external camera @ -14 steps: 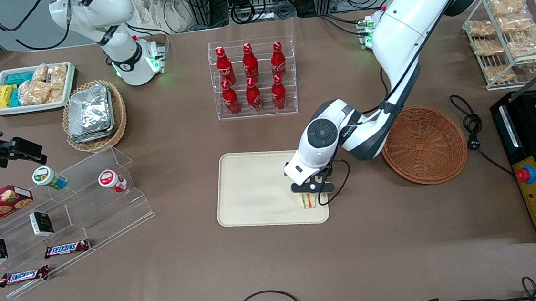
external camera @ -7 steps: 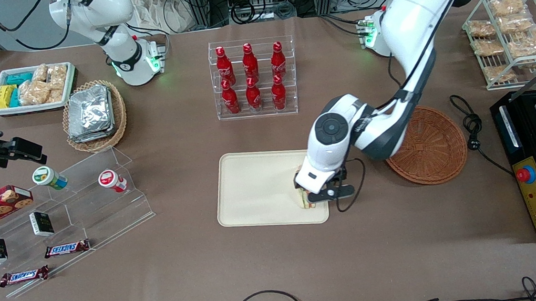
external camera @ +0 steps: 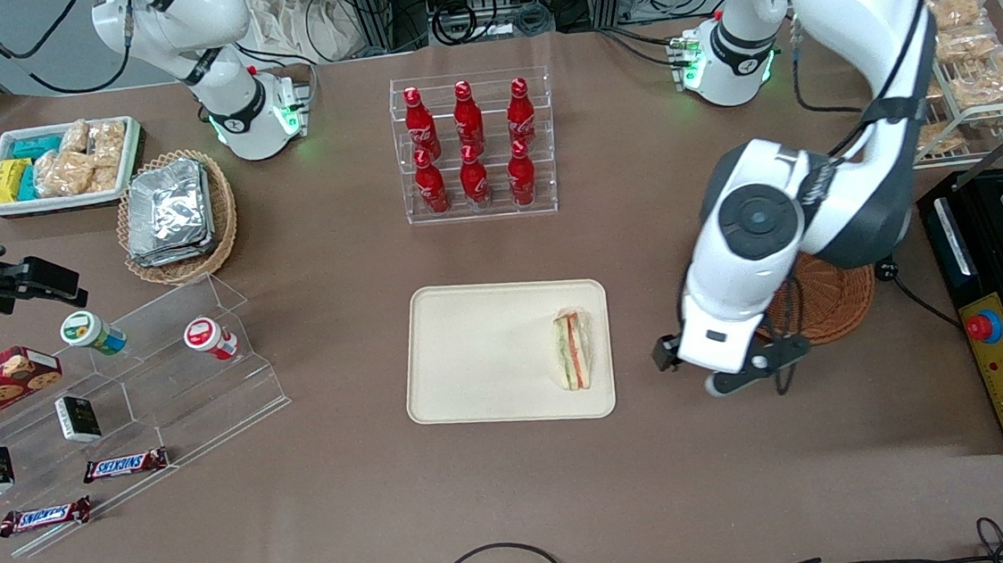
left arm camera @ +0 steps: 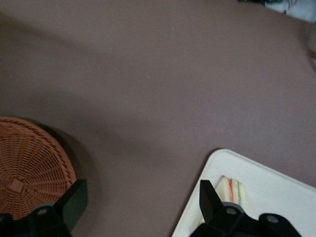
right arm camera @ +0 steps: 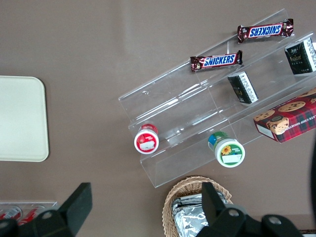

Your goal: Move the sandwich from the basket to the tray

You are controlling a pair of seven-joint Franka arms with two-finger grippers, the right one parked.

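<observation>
- The gripper (external camera: 723, 370) is seen raised above bare table, between the tray (external camera: 478, 319) and the basket (external camera: 834, 300); its fingers (left arm camera: 74, 200) are spread wide and nothing is held between them.
- The sandwich (external camera: 573, 349) is found lying on the tray, at the tray's end toward the working arm, apart from the gripper.
- The basket is shown without contents in the part that can be seen; much of it is covered by the arm in the front view.
- The task is judged essentially done: the sandwich is on the tray and released. Only clearing the arm away appears to be left.
- In the left wrist view, the finger spread and the sandwich's (left arm camera: 232, 190) striped edge on the tray corner (left arm camera: 266, 182) are shown, along with the basket's weave (left arm camera: 29, 168).
- Only the front view gives the full layout.
</observation>
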